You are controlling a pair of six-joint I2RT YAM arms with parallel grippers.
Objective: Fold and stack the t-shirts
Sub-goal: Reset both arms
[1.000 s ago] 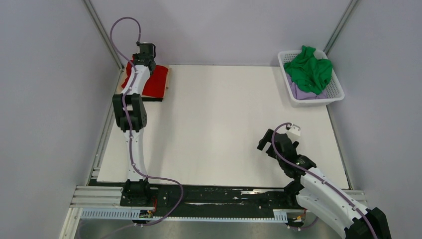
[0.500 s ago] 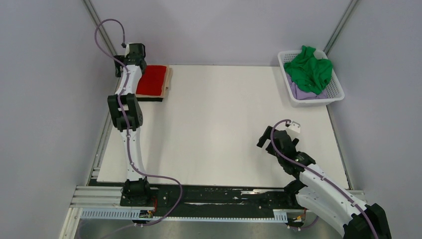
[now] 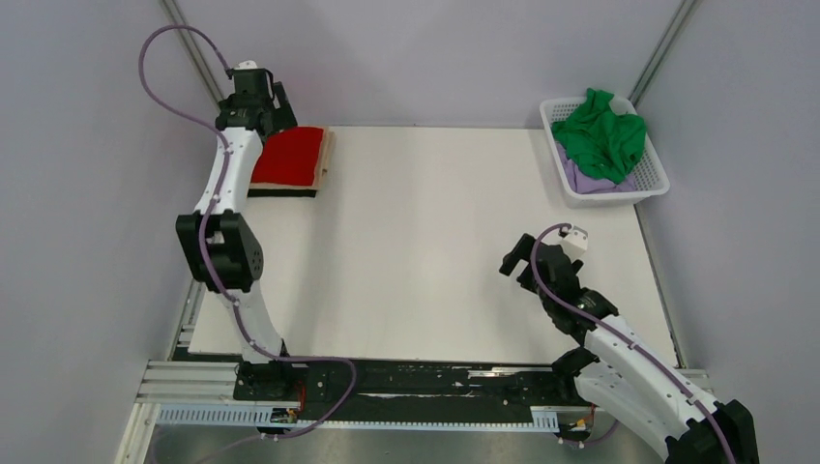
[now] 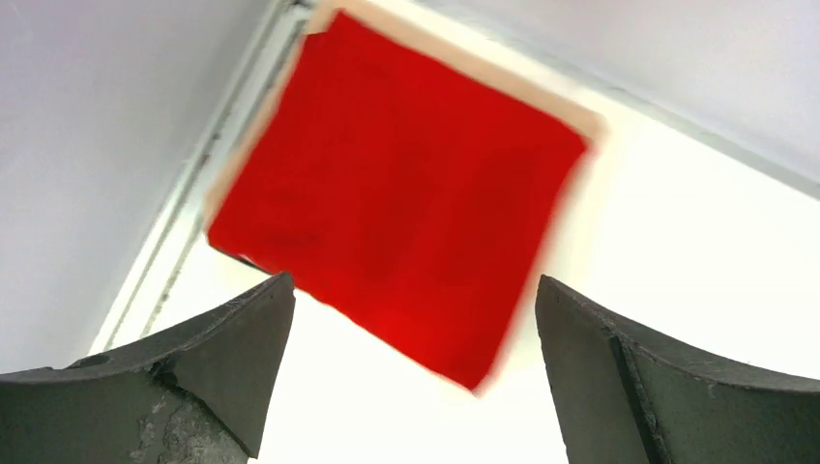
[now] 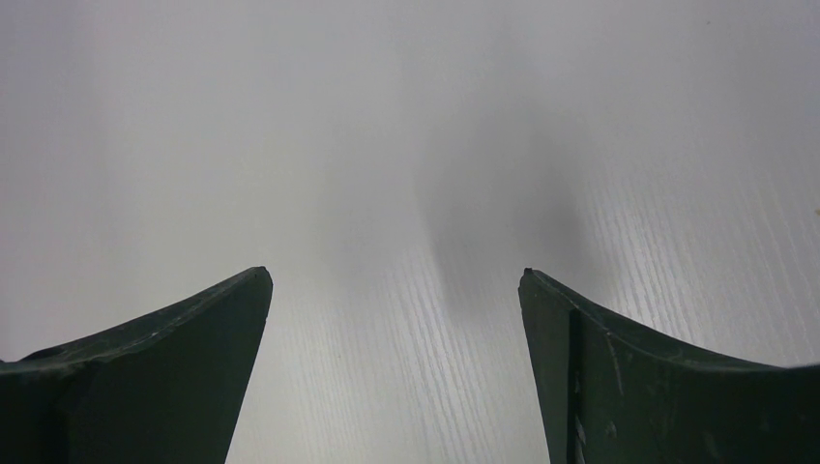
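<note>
A bright red t-shirt (image 3: 290, 157) (image 4: 396, 184) lies folded into a square at the table's far left corner. It rests on a folded tan-beige t-shirt (image 3: 326, 155) (image 4: 483, 70), of which only an edge shows. My left gripper (image 3: 261, 101) (image 4: 411, 285) hangs open above the red shirt and holds nothing. A green t-shirt (image 3: 601, 135) is heaped over a pale lilac one (image 3: 580, 179) in the basket. My right gripper (image 3: 517, 259) (image 5: 396, 275) is open over bare table at the near right, with nothing between its fingers.
The white lattice basket (image 3: 646, 188) stands at the far right corner of the white table (image 3: 425, 242). Grey walls and slanted metal posts close in both sides. A black rail with the arm bases runs along the near edge.
My left gripper has opened, let go of the red shirt and risen off it; its arm has swung left. The red shirt now lies uncovered. The right arm has barely shifted.
</note>
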